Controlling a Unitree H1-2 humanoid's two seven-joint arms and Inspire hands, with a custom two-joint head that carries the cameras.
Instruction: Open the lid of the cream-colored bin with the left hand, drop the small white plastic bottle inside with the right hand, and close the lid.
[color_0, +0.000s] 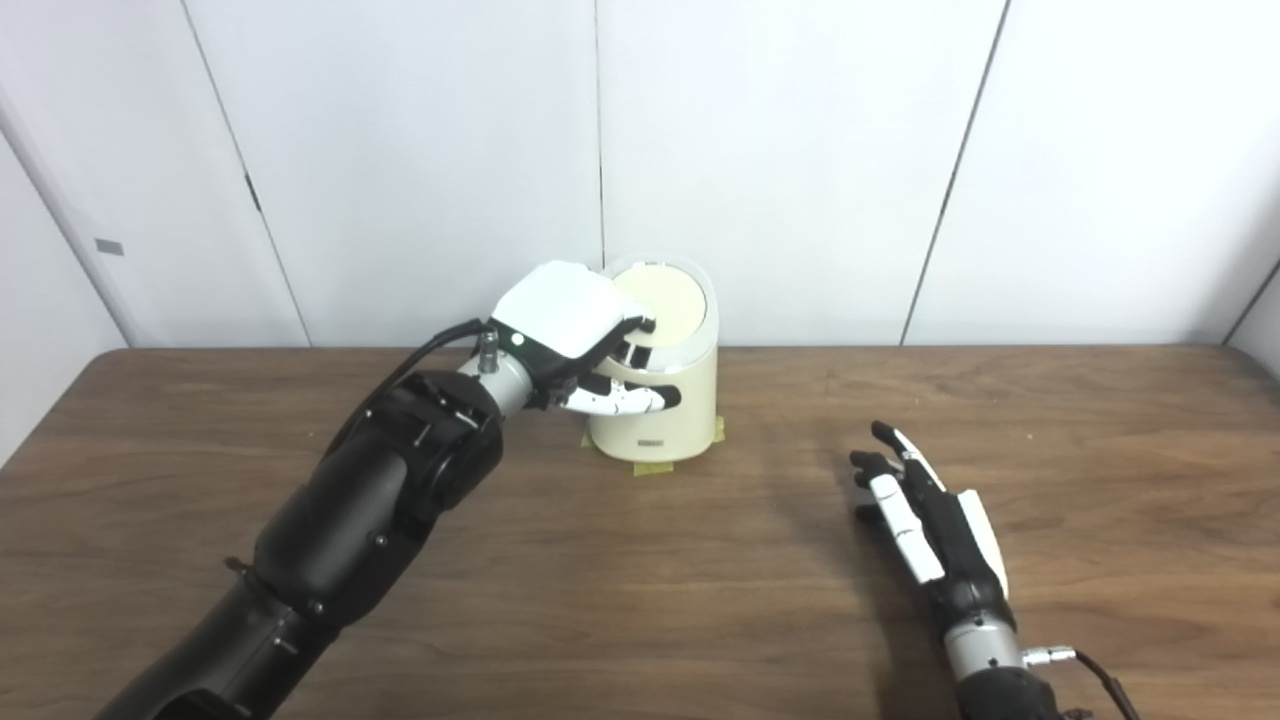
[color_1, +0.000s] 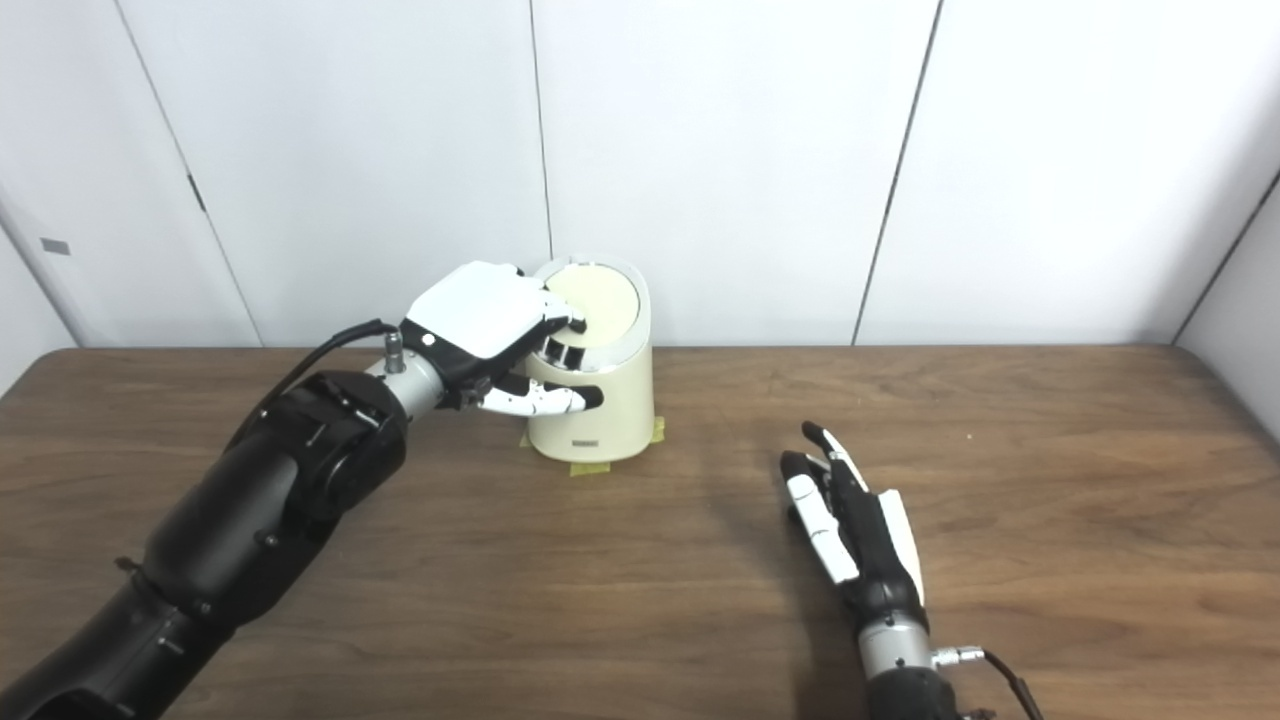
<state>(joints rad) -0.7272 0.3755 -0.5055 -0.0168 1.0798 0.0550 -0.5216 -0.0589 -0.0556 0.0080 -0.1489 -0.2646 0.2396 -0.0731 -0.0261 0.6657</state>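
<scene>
At the back of the dark wood-grain tabletop (color_0: 640, 600), your left robot hand (color_0: 575, 335) sits against the cream-coloured cylindrical plastic bin (color_0: 655, 400), its fingers curled over the near edge of the round pale lid (color_0: 665, 305) and its thumb stretched across the bin's front wall. The lid looks seated and flat, so by my reading either the opening has not started or the closing is just done. Your right robot hand (color_1: 850, 525) hovers above the tabletop well to the right of the bin, fingers extended and apart, holding nothing.

Your main worry: the small white plastic bottle appears in neither view. It may already be inside the bin or out of frame; you cannot tell, so don't assume it.

Other risks: strips of yellow tape (color_0: 655, 468) pin the bin's base, yet a hard sideways push from the left robot hand could tilt the bin or peel it loose. Curled fingers may slip off the smooth lid rim.
</scene>
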